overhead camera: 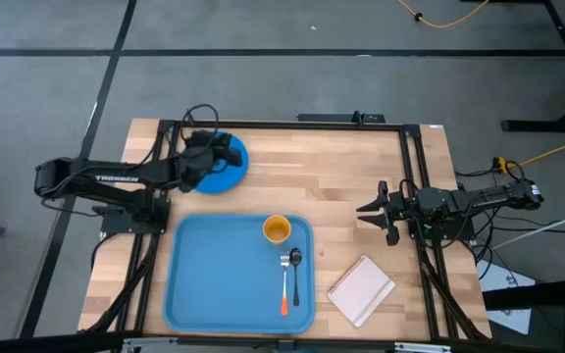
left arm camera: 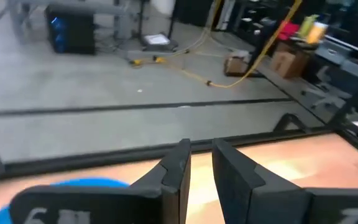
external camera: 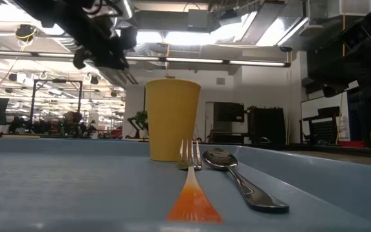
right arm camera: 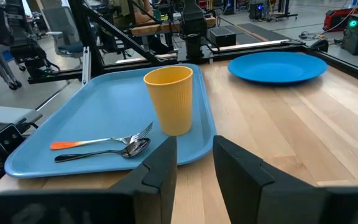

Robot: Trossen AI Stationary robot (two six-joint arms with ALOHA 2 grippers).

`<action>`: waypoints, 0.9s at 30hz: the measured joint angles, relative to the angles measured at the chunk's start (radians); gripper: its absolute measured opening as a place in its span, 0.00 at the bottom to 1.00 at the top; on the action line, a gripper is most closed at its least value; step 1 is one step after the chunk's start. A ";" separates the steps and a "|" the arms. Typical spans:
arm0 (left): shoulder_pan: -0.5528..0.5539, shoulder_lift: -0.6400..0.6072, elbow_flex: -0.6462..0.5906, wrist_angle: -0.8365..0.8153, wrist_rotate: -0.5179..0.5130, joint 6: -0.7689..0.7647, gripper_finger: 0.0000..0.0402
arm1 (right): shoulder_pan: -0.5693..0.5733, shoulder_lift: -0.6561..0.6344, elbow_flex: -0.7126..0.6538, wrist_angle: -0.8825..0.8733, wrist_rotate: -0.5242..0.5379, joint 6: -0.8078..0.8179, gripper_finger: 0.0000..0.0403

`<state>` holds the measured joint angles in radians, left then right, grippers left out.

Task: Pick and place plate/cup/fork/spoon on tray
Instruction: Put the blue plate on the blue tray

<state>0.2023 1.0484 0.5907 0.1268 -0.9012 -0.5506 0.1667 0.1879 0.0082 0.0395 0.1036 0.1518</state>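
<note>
We judge the plate the last piece: it lies on the counter beyond the tray's far rim. Our left claw hovers over it, fingers apart; it should take the plate's rim. Only the right wrist view shows the plate unobstructed; the right claw waits open beside the tray.

**Readable markings: one brand name**

You can read only one piece of lettering here. From the overhead camera, the left arm carries white capitals along its dark link, spelling "TROSSEN" as best you can make out, since the letters are small. In the left wrist view you see pale characters on the dark body behind the left tool, something like "6", but cut off and not readable. The tray, cup and cutlery show you no text or numbers.
</note>
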 joint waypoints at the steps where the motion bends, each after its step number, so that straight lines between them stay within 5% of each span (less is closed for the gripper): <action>1: -0.014 -0.007 0.000 0.014 -0.001 0.037 0.15 | 0.000 0.000 0.000 0.000 0.000 -0.001 0.27; 5: -0.017 -0.007 0.002 0.028 0.023 0.088 0.15 | 0.000 0.000 0.000 0.000 0.000 0.000 0.27; 17: 0.219 0.167 0.001 0.074 0.484 0.030 0.16 | 0.000 0.000 0.000 0.000 0.000 -0.001 0.27; 24: 0.227 0.248 0.074 0.103 0.545 0.027 0.15 | 0.000 0.000 0.000 0.000 0.000 -0.001 0.27; 27: 0.178 0.290 0.133 -0.023 0.474 -0.039 0.15 | 0.000 0.000 0.000 0.000 0.000 0.000 0.27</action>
<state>0.3803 1.3385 0.7237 0.1035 -0.4277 -0.5893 0.1669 0.1879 0.0082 0.0399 0.1036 0.1520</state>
